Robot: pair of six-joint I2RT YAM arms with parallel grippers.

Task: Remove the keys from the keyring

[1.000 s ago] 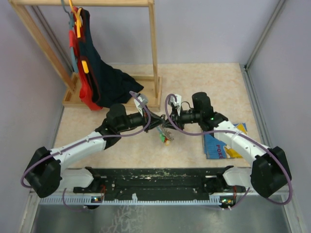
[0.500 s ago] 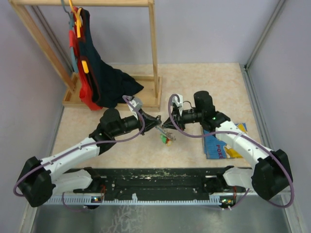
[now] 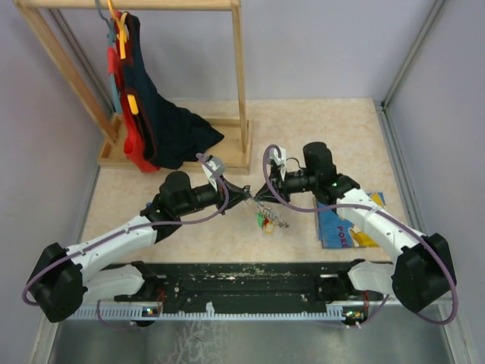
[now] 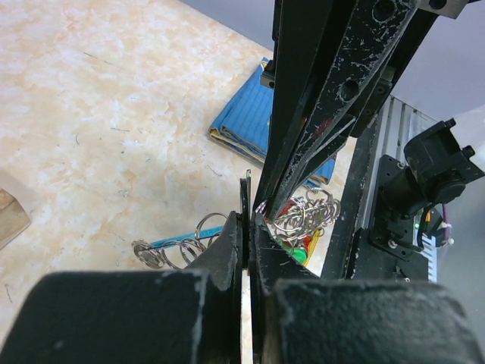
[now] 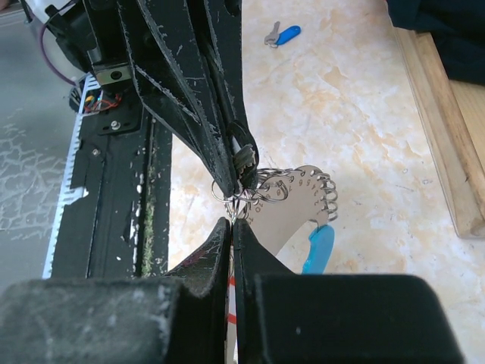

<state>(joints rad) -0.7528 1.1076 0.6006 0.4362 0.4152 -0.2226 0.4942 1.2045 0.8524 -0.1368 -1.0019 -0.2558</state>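
The keyring (image 3: 279, 221) hangs between both grippers well above the table, its keys (image 3: 264, 221) with green, red and yellow heads dangling below. My left gripper (image 3: 248, 196) comes in from the left and my right gripper (image 3: 262, 196) from the right, tips almost touching. In the left wrist view my left gripper (image 4: 248, 220) is shut on a thin dark edge of the bunch, beside the silvery rings (image 4: 307, 216) and a green key (image 4: 298, 252). In the right wrist view my right gripper (image 5: 233, 221) is shut on a thin ring next to the grey numbered strap (image 5: 295, 206) with its light-blue patch (image 5: 320, 249).
A folded blue bag lies on the table under the right arm. One blue-headed key (image 5: 286, 35) lies loose on the table. A wooden clothes rack (image 3: 241, 83) with hanging garments (image 3: 163, 125) stands at the back left, its base (image 5: 443, 129) near the grippers.
The right jaws have closed on a ring. The left arm pulled back left and down, then edged right again. The bunch of keys has shifted slightly right and lower.
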